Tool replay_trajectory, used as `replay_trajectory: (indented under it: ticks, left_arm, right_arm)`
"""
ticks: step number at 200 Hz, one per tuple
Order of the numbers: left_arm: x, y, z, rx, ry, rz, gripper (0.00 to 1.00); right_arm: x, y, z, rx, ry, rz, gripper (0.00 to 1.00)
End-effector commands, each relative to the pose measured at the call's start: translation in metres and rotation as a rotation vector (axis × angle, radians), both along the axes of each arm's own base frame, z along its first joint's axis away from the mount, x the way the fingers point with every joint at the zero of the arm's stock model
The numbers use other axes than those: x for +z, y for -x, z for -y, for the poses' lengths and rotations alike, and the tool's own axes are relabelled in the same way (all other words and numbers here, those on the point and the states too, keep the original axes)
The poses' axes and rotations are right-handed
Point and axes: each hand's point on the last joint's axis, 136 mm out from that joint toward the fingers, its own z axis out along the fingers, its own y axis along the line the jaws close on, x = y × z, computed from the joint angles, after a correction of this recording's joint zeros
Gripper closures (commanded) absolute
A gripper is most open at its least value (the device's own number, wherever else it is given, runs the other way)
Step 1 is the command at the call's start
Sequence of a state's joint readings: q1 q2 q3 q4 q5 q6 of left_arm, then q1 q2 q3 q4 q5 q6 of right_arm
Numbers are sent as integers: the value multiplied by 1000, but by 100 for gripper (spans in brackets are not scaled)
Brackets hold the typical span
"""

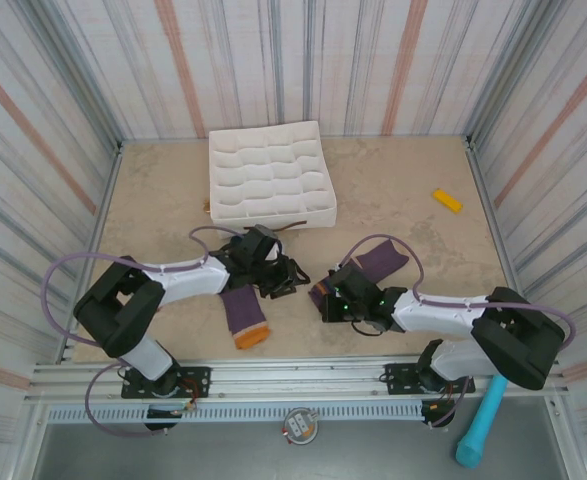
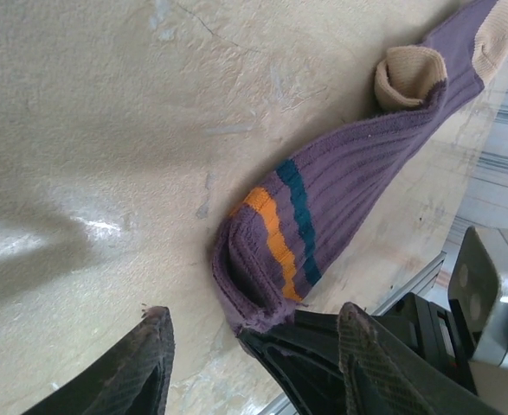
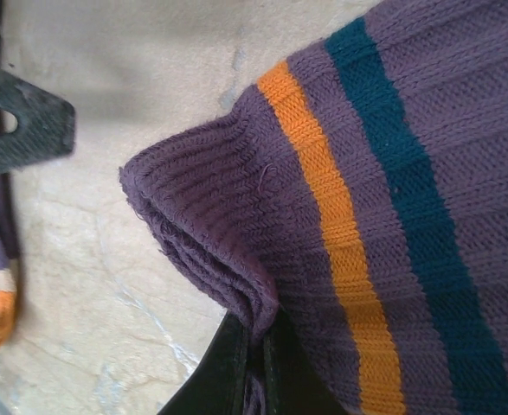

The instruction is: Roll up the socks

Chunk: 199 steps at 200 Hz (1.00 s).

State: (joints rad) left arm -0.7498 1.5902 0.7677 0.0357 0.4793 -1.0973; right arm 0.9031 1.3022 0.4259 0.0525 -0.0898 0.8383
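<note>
Purple ribbed knit, pinched at the cuff: right gripper [image 3: 255, 359] clamped shut on held sock [image 3: 392, 173], just beside its orange and teal bands. From above, lying at 4 o'clock of the middle of the table [image 1: 393, 180], with the leg stretched toward 1 o'clock from the pinch. Spread apart and gripping nothing, fingers [image 2: 150, 363] of left gripper [image 2: 255, 311], with the pinched cuff edge just ahead of the gap. From above, sitting at 10 o'clock of the right gripper, near it. Flat on the table at 7 o'clock of the left gripper, loose sock [image 1: 243, 314], in no grip, orange toe toward 6 o'clock. Close to the loose sock's upper end, white tray [image 1: 270, 175] at 12 o'clock; well apart from both socks, yellow block [image 1: 447, 200] at 2 o'clock.
</note>
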Motion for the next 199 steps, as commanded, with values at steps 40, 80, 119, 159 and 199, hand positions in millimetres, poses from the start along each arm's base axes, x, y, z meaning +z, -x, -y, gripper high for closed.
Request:
replay_trajectory:
  ticks: [40,80,119,159,199]
  left_arm:
    - [10,-3,3,-47,16,147,50]
    - [9,-1,3,-54,10,158,38]
    - [7,4,16,-87,37,154,41]
    - [-5,8,25,-102,44,125,51]
    - [-12,10,32,-110,45,130,59]
  right_arm:
    - [-28,19,31,-114,-65,-225,100]
    - [-32,19,49,-188,-131,-314,100]
    - [-43,23,58,-204,-109,-369,100]
    - [-49,25,60,-229,-150,-427,100]
    - [-55,31,66,-259,-140,-493,100]
